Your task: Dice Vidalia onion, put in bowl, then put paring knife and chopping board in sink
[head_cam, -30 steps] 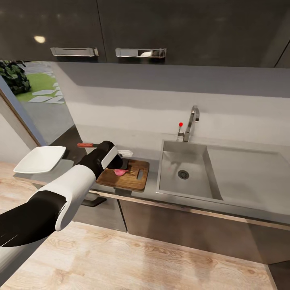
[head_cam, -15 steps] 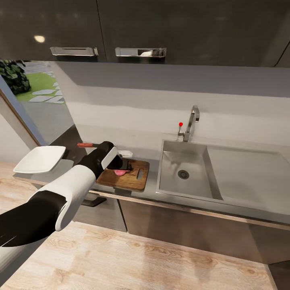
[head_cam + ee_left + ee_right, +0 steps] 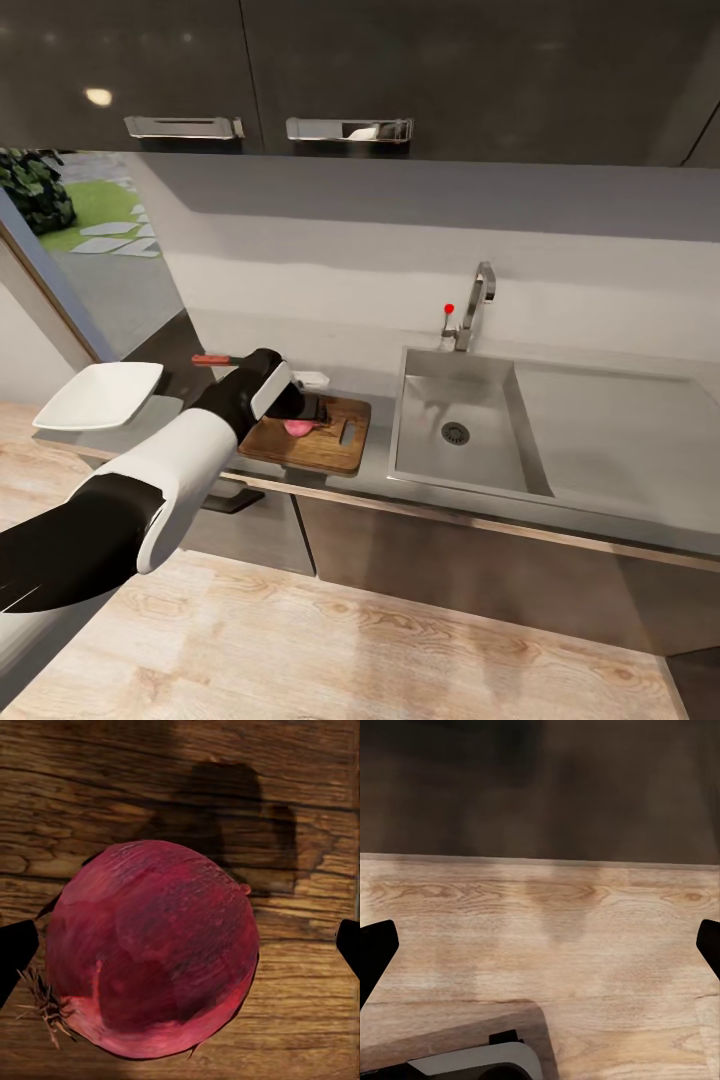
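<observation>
The pinkish-red Vidalia onion [image 3: 297, 428] lies on the dark brown chopping board [image 3: 335, 450], left of the sink [image 3: 470, 470]. My left gripper [image 3: 306, 414] hangs open just above it. In the left wrist view the onion [image 3: 154, 949] rests on the board's wood grain [image 3: 300, 795] between the two widely spread fingertips [image 3: 15, 952], which stand apart from it. The paring knife's reddish handle [image 3: 212, 359] pokes out behind my left forearm on the countertop [image 3: 375, 470]. The white bowl [image 3: 100, 394] sits at the counter's left end. My right gripper [image 3: 540, 945] is open and empty over the wooden floor [image 3: 585, 915].
A chrome faucet [image 3: 480, 295] with a red knob [image 3: 449, 308] stands behind the basin, with the flat drainboard [image 3: 620, 440] to its right. A small white object [image 3: 312, 380] lies behind the board. Dark wall cabinets [image 3: 350, 70] hang above. My own base [image 3: 480, 1065] shows in the right wrist view.
The left gripper's fingers have spread and shifted slightly over the onion. The onion stays in the same spot on the board.
</observation>
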